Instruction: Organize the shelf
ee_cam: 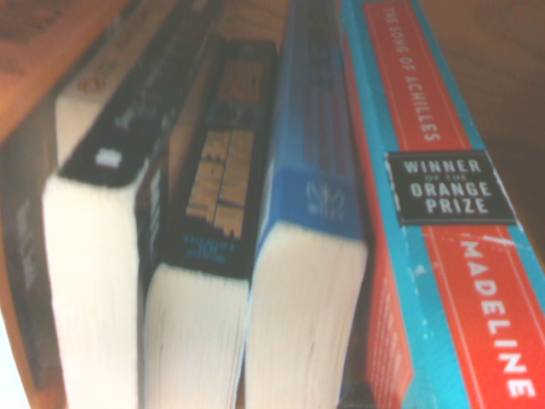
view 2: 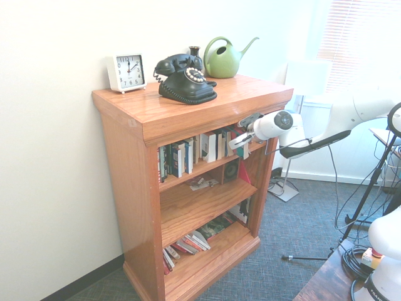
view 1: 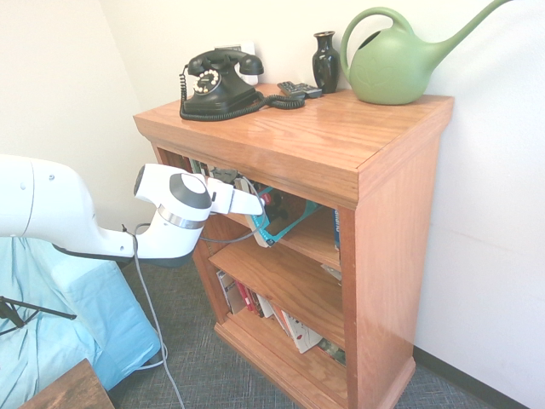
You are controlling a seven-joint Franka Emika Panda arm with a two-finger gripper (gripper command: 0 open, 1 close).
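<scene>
While the gripper [view 1: 271, 207] clasps a teal book [view 1: 266, 223], it overhangs the shelf [view 1: 341, 153] edge.

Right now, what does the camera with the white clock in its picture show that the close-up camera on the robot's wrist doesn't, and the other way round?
Only the second exterior view shows the whole shelf, the white clock, black telephone and green watering can on top, plus the gripper, shut, at the top tier.

Only the wrist view shows readable print: a red and teal book saying "Winner of the Orange Prize".

Both show the row of books standing on the top tier.
</scene>
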